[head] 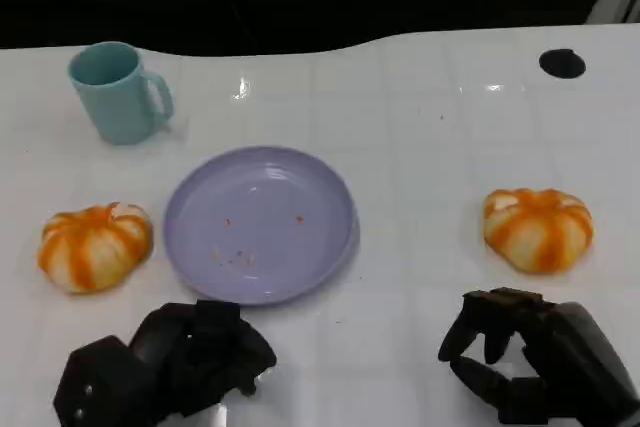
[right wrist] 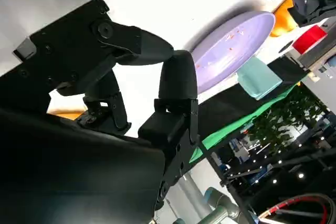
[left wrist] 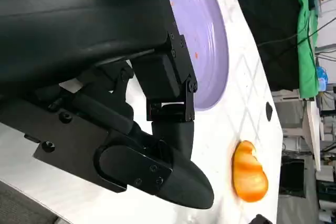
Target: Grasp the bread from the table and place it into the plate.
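Both hands (head: 165, 367) hover over glossy white table (head: 420, 127).

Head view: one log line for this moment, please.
stage: pre-grasp | left hand: empty, near plate | right hand: empty, fingers closed, below right bread | left bread: untouched | plate: only crumbs | mug: upright

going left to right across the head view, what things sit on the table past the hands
left bread → mug → plate → right bread → black disc
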Controlling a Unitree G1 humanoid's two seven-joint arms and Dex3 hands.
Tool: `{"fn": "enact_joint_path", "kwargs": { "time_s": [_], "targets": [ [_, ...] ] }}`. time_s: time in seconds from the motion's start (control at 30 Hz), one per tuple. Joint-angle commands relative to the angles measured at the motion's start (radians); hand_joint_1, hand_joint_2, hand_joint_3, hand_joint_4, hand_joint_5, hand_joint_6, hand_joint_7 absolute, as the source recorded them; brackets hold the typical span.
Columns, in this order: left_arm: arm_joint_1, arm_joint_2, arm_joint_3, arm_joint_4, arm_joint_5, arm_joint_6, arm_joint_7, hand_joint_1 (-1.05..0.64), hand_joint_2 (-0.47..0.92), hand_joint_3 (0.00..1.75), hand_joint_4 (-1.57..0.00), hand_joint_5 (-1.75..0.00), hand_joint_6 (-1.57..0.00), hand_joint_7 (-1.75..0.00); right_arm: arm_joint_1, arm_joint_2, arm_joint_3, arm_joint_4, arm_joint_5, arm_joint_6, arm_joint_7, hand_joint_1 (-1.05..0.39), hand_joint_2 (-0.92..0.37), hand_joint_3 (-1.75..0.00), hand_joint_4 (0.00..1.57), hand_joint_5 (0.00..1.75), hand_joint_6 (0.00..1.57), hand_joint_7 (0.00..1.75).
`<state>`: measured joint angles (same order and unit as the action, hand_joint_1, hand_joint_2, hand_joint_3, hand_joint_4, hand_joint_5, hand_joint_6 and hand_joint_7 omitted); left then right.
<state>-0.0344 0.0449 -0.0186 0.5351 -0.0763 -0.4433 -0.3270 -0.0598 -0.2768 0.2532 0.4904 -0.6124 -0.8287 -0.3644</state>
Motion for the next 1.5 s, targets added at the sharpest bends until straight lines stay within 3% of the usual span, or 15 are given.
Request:
{"fn": "enact_joint_path", "kwargs": {
  "time_s": [0.03, 0.13, 0.37, 0.4, 0.43, 0.5, 0.53, 0.57, 0.63, 0.77, 0.97, 1.23, 1.5],
  "targets": [
    [0.002, 0.017, 0.01, 0.0, -0.007, 0.007, -0.005, -1.0, 0.88, 0.0, -0.86, -1.55, -1.25, -0.76, 0.0, -0.014, -0.007, -0.005, 0.012, -0.003, -0.001, -0.3, -0.54, -0.87, 0.72, 1.61, 0.71, 1.23],
    [0.0, 0.016, 0.009, 0.0, -0.005, 0.01, -0.004, -1.0, 0.88, 0.0, -0.86, -1.54, -1.25, -0.76, 0.0, -0.01, -0.012, -0.003, 0.02, -0.011, -0.009, -0.31, -0.55, -0.87, 0.71, 1.59, 0.71, 1.2],
    [0.001, 0.014, 0.007, -0.002, 0.0, 0.008, 0.001, -1.01, 0.88, 0.0, -0.86, -1.55, -1.25, -0.76, 0.008, -0.001, -0.026, -0.022, 0.02, -0.013, -0.041, -0.29, -0.57, -0.83, 0.72, 1.43, 0.77, 0.89],
    [0.001, 0.013, 0.008, -0.003, -0.004, 0.011, -0.001, -1.01, 0.88, 0.0, -0.86, -1.56, -1.25, -0.77, 0.008, -0.004, -0.028, -0.031, 0.014, -0.01, -0.047, -0.3, -0.61, -0.78, 0.66, 1.34, 0.73, 0.82],
    [0.0, 0.011, 0.009, -0.004, -0.007, 0.014, -0.003, -1.01, 0.88, 0.0, -0.86, -1.56, -1.25, -0.77, 0.009, -0.007, -0.029, -0.038, 0.008, -0.005, -0.05, -0.32, -0.69, -0.62, 0.62, 1.15, 0.71, 0.7],
    [0.0, 0.011, 0.008, -0.004, -0.006, 0.016, -0.002, -1.01, 0.87, 0.0, -0.86, -1.56, -1.25, -0.76, 0.014, -0.015, -0.034, -0.066, 0.009, 0.008, -0.04, -0.34, -0.77, -0.46, 0.61, 0.99, 0.7, 0.6],
    [0.0, 0.012, 0.008, -0.004, -0.004, 0.016, -0.001, -1.01, 0.88, 0.0, -0.86, -1.56, -1.25, -0.76, 0.018, -0.019, -0.036, -0.084, 0.013, 0.017, -0.029, -0.39, -0.84, -0.29, 0.53, 0.77, 0.61, 0.47],
    [-0.001, 0.013, 0.007, -0.004, -0.002, 0.015, 0.001, -1.02, 0.88, 0.0, -0.86, -1.56, -1.26, -0.76, 0.021, -0.026, -0.041, -0.104, 0.016, 0.024, -0.017, -0.41, -0.88, -0.2, 0.49, 0.66, 0.56, 0.4],
    [-0.003, 0.012, 0.008, 0.004, -0.003, 0.006, -0.001, -1.02, 0.88, 0.0, -0.86, -1.56, -1.25, -0.76, 0.025, -0.037, -0.049, -0.137, 0.021, 0.042, 0.009, -0.45, -0.91, -0.11, 0.37, 0.5, 0.45, 0.27],
    [-0.006, 0.011, 0.008, 0.006, -0.006, 0.009, -0.003, -1.02, 0.88, 0.0, -0.86, -1.56, -1.26, -0.77, 0.025, -0.061, -0.064, -0.188, 0.014, 0.075, 0.047, -0.49, -0.92, -0.06, 0.16, 0.37, 0.31, 0.15],
    [-0.009, 0.009, 0.007, 0.009, -0.003, 0.009, -0.001, -1.01, 0.88, 0.0, -0.87, -1.56, -1.25, -0.77, 0.025, -0.119, -0.082, -0.303, -0.054, 0.193, 0.106, -0.54, -0.92, -0.01, 0.01, 0.3, 0.2, 0.03],
    [-0.01, 0.015, 0.009, 0.005, -0.005, 0.014, -0.005, -1.02, 0.88, 0.0, -0.87, -1.55, -1.26, -0.76, 0.01, -0.182, -0.084, -0.526, -0.213, 0.474, 0.293, -0.58, -0.87, 0.0, 0.0, 0.06, 0.14, 0.02],
    [-0.004, 0.015, 0.008, -0.004, 0.001, 0.012, 0.002, -1.02, 0.89, 0.0, -0.86, -1.55, -1.26, -0.77, -0.063, -0.189, -0.037, -0.532, -0.353, 0.629, 0.348, -0.53, -0.8, 0.0, 0.03, 0.12, 0.21, 0.04]
  ]
}}
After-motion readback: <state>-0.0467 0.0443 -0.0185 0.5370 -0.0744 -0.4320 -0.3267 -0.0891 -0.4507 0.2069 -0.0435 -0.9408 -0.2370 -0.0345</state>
